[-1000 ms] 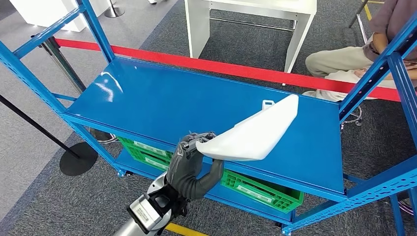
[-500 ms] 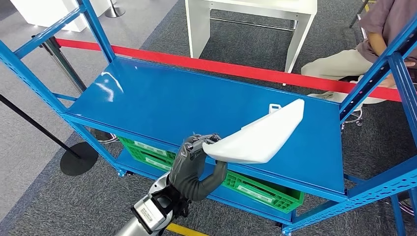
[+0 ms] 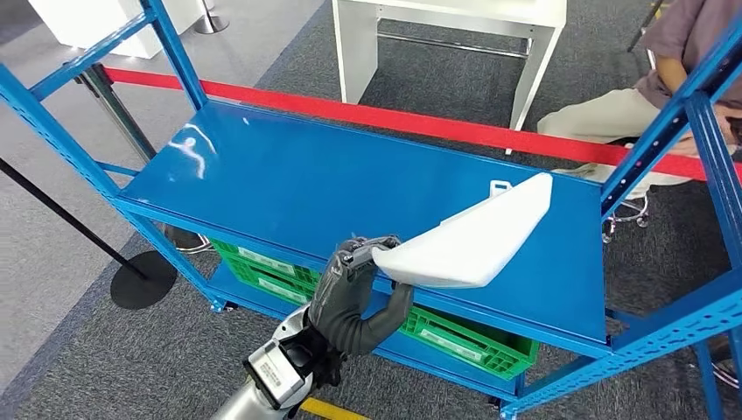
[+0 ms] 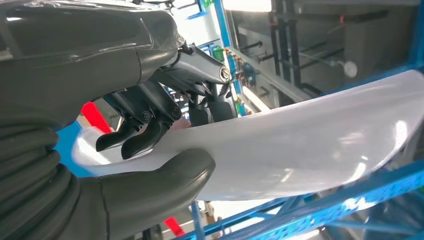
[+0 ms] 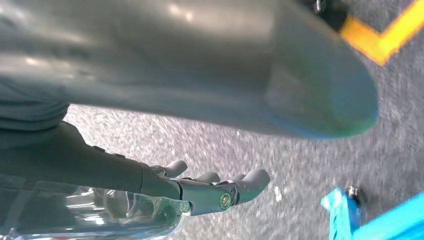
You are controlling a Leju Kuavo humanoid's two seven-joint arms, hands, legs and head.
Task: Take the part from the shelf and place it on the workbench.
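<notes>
The left hand (image 3: 354, 293) grips the white part (image 3: 472, 241) at its narrow end, dark fingers (image 4: 145, 132) over the upper face and the thick grey thumb pressed beneath; the part is a long, smooth, curved shell, widening away from the hand, with a small tab at its far end; it is held in the air above the front edge of the blue shelf (image 3: 306, 188), towards the shelf's right end, its far tip reaching over the shelf's surface near the back right corner; whether any of it touches the shelf cannot be told. In the left wrist view the part (image 4: 300, 145) runs out from between thumb and fingers, glossy and pale. The right hand (image 5: 200, 192) hangs over grey carpet (image 5: 280, 160), holding nothing, its fingers loosely extended and slightly apart; a yellow floor line (image 5: 385, 37) lies near it. Under the shelf sit green crates (image 3: 455, 332); behind it a red barrier tape (image 3: 420, 122) stretches across, with a white table (image 3: 455, 35) beyond; a seated person (image 3: 639, 96) is by the shelf's right upright.
</notes>
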